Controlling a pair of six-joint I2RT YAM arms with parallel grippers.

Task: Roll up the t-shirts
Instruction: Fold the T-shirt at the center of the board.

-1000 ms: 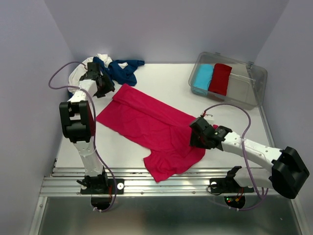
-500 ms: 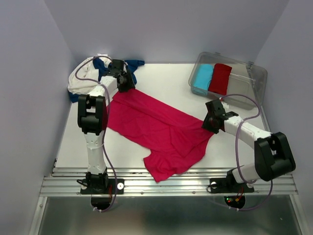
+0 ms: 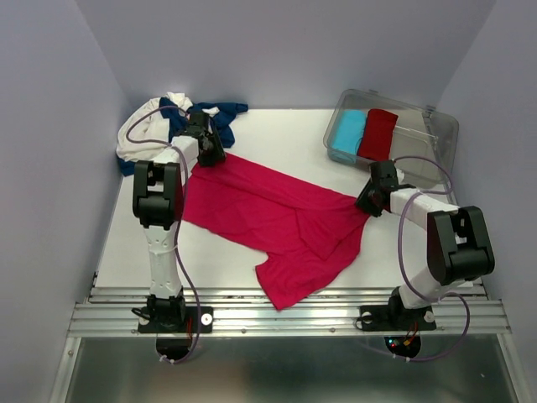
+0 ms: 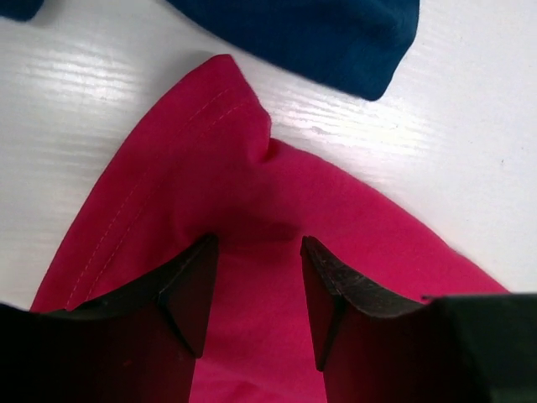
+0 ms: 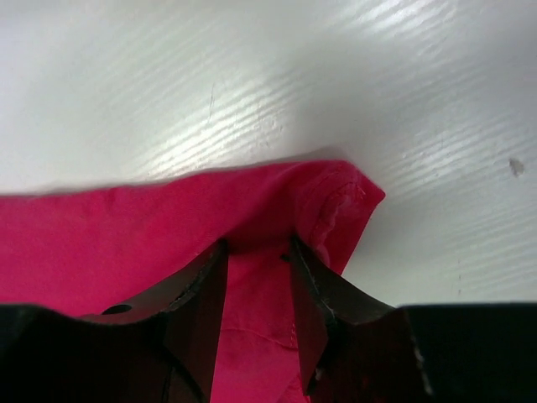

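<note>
PINK TEE AT FULL STRETCH: A bright pink-red cotton t-shirt (image 3: 268, 218) lies slantwise across the middle of the white counter (image 3: 285, 134). Its far-left corner is puckered between the half-closed left jaws, whether firmly held cannot be told, and its right corner lies between the right jaws, still parted over a fold of hem. A harder pull could slip the left corner free or snag the crumpled navy blue t-shirt (image 3: 210, 122) just beside it. Bare counter lies beyond the shirt, though the clear plastic bin (image 3: 419, 155) crowds the right arm and the lower hem nears the front edge.

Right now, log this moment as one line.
left end effector: astride pink-red fabric t-shirt far corner | right end effector: part open over its right corner | t-shirt: spread out
</note>
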